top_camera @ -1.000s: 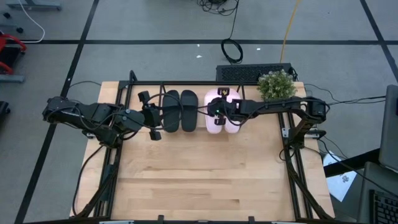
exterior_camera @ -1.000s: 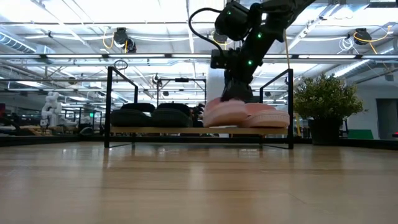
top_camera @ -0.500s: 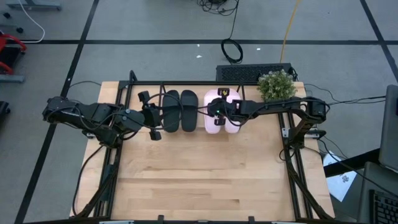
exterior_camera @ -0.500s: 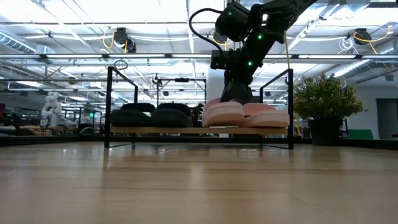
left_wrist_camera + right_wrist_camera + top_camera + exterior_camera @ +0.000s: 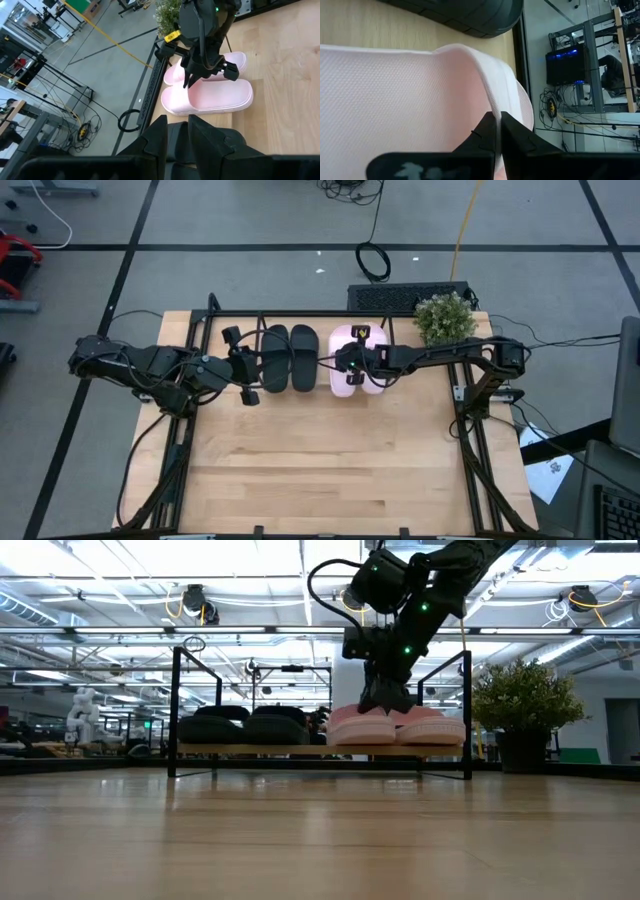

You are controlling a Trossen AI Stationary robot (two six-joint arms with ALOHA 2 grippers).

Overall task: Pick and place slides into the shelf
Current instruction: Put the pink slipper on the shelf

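The shelf (image 5: 212, 320) (image 5: 176, 710) stands along the table's far edge. Two black slides (image 5: 288, 360) (image 5: 245, 728) lie side by side on its wood base, and two pink slides lie to their right. My right gripper (image 5: 350, 366) (image 5: 385, 700) (image 5: 496, 120) stands over the left pink slide (image 5: 341, 386) (image 5: 215, 97), shut on its strap. The other pink slide (image 5: 373, 386) (image 5: 227, 62) rests flat beside it. My left gripper (image 5: 252, 368) (image 5: 178, 122) waits just left of the black slides, with a narrow gap between its fingers and nothing in it. My right gripper pinches the edge of the pink slide's strap (image 5: 496, 106) between its two fingers. It comes from above, pointing down. The slide lies level with its sole on the shelf's base (image 5: 360, 730).
A potted plant (image 5: 445, 316) (image 5: 520, 705) stands at the shelf's right end. A black frame (image 5: 470, 430) edges the table. The near half of the wooden tabletop (image 5: 320, 460) is bare.
My right gripper has come down a little over the shelf, still shut on the strap. The pink slide, tilted with one end raised a second ago, has settled level on the shelf's base beside the other pink slide.
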